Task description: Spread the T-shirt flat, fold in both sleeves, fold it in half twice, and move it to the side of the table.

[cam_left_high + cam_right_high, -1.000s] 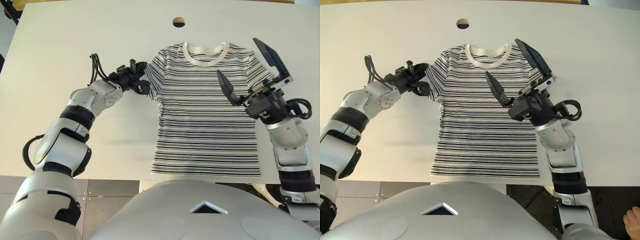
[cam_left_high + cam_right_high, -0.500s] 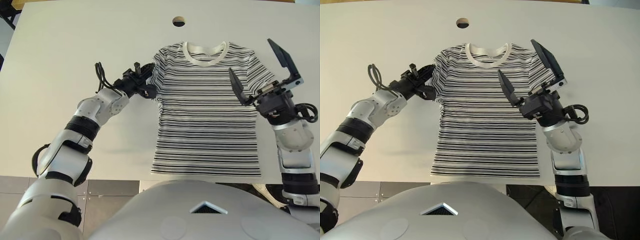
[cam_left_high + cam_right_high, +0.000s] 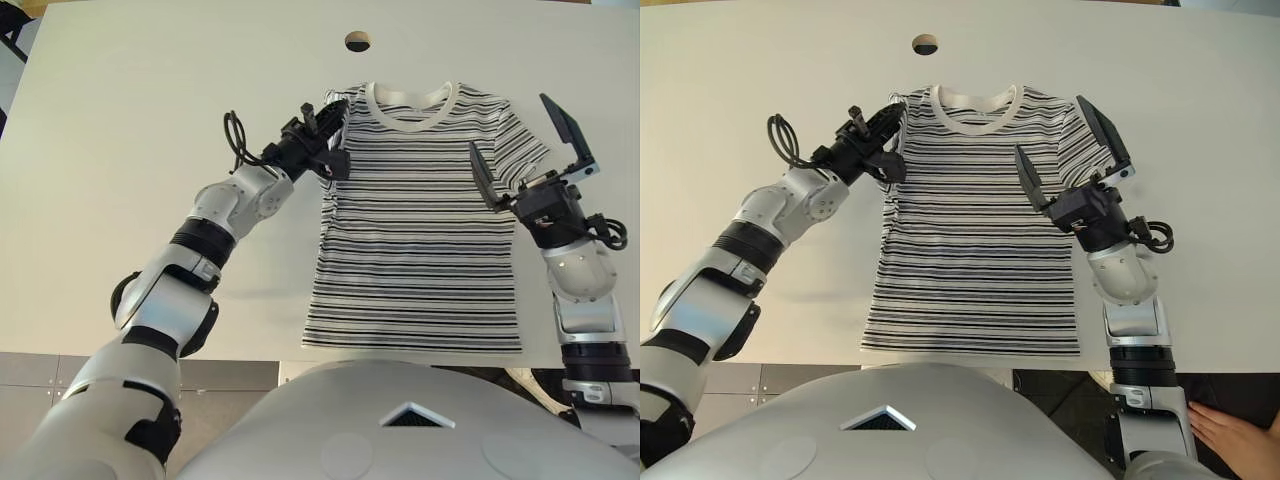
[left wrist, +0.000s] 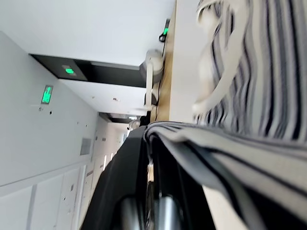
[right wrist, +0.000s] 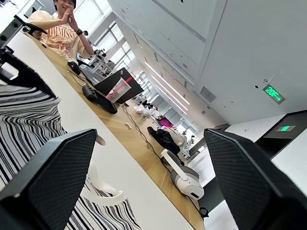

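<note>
Striped black and white, the T-shirt [image 3: 415, 230] lies face-up on the pale worktop [image 3: 150, 120] in the left eye view. Its collar [image 3: 408, 108] points to 12 o'clock and its hem to 6 o'clock, a little toward 3 o'clock of the worktop's middle. A round hole [image 3: 357, 41] sits in the worktop at about 11 o'clock from the collar. The left end effector [image 3: 328, 128] is at the shirt's 10 o'clock corner, clamped on the left sleeve, whose cloth is drawn in over the shoulder. The right end effector [image 3: 522, 150] hangs over the right sleeve [image 3: 520, 140] at the shirt's 2 o'clock corner, spread wide and holding nothing.

In the right eye view the layout is the same. The shirt's 9 o'clock edge runs nearly straight from the left end effector down to the hem, and the right sleeve lies flat, pointing toward 4 o'clock.

In the left wrist view, striped cloth is pinched against a dark finger [image 4: 127, 187]. The white collar [image 4: 213, 67] lies just beyond, on a strip of worktop.

In the right wrist view, two dark pads [image 5: 48, 177] stand far apart with nothing between them. Striped cloth and the white collar lie on the worktop past them.
</note>
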`<move>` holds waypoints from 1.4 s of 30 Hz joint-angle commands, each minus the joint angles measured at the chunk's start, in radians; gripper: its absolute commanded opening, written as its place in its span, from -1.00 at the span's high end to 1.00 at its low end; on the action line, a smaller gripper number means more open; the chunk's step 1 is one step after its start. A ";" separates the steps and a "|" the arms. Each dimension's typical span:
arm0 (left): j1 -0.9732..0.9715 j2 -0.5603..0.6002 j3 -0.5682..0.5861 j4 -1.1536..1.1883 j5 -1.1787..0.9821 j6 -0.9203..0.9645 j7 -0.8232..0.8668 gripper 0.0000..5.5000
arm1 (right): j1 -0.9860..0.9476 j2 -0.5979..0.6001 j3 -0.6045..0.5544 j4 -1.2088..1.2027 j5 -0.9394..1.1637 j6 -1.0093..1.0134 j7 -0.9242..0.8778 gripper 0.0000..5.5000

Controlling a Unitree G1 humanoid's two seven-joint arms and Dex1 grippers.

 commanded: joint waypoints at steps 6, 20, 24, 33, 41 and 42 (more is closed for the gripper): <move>-0.020 -0.049 -0.062 0.077 0.025 -0.027 -0.020 0.57 | -0.065 -0.026 -0.083 0.100 -0.068 0.020 -0.089 -0.50; 0.080 -0.009 0.195 -0.219 -0.179 -0.038 0.104 -0.03 | -0.562 -0.361 0.185 0.939 -0.669 0.204 -0.383 -0.50; 0.117 0.004 0.231 -0.260 -0.192 -0.043 0.102 -0.03 | -0.627 -0.340 0.315 1.080 -0.718 0.181 -0.372 -0.50; 0.159 0.010 0.237 -0.277 -0.180 -0.044 0.079 -0.03 | -0.695 -0.322 0.488 1.115 -0.741 0.110 -0.382 -0.50; 0.169 0.010 0.233 -0.276 -0.178 -0.047 0.068 -0.03 | -0.708 -0.328 0.554 1.059 -0.738 0.087 -0.375 -0.50; 0.169 0.009 0.232 -0.276 -0.177 -0.047 0.067 -0.03 | -0.708 -0.329 0.558 1.056 -0.736 0.087 -0.374 -0.50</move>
